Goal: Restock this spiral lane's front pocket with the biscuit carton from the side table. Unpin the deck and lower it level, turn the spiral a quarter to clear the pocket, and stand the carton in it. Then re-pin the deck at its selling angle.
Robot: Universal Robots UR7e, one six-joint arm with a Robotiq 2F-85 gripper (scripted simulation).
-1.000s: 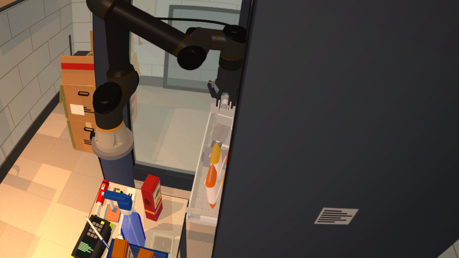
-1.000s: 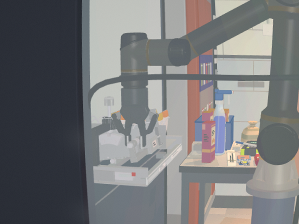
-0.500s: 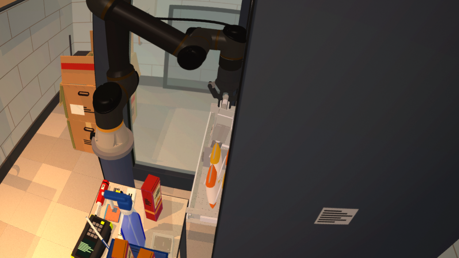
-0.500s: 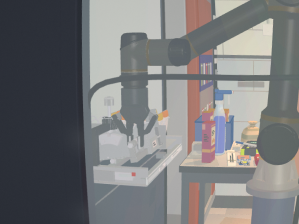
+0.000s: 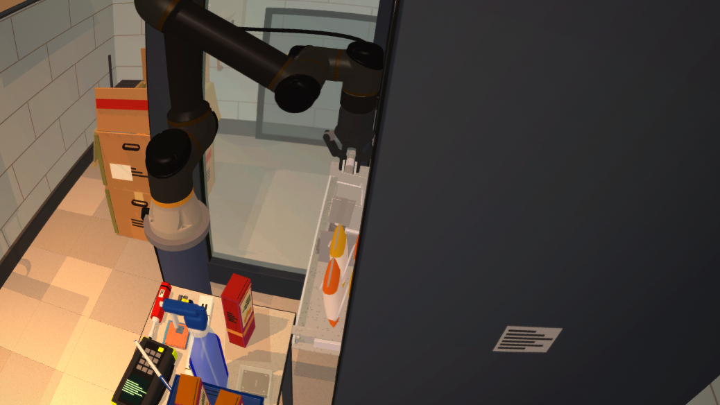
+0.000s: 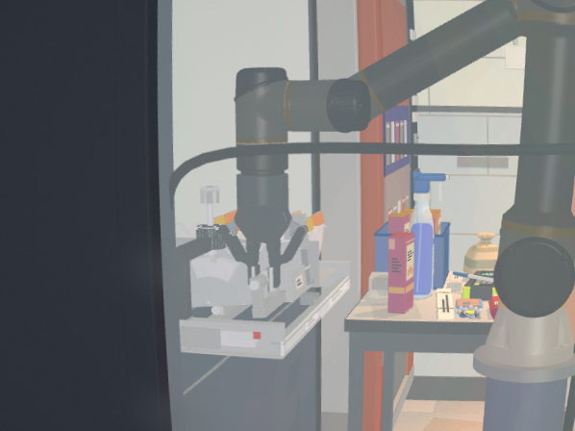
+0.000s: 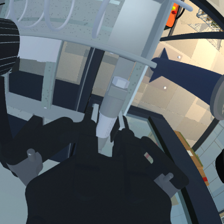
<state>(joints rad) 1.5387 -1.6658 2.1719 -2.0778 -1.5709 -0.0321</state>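
My gripper [image 7: 108, 127] reaches down at the front of the spiral deck [image 6: 250, 303] inside the vending cabinet, and its fingers are closed on either side of a pale cylindrical handle [image 7: 111, 113] with a hex end, which I take to be the deck's pin [image 6: 258, 283]. The wire spiral [image 7: 62, 16] and its grey tray lie just beyond the handle. Orange-and-white packets [image 5: 335, 274] sit to the side, toward the side-table end of the deck. The red biscuit carton [image 5: 238, 309] stands upright on the side table [image 6: 413, 312], apart from my gripper [image 5: 348, 160].
A blue bin [image 6: 440, 250] with cartons, a blue spray bottle [image 5: 204, 342], a handheld terminal [image 5: 143, 373] and small tools crowd the side table. The dark cabinet wall [image 5: 528, 201] hides most of the lane. Cardboard boxes [image 5: 123, 161] are stacked by the far wall.
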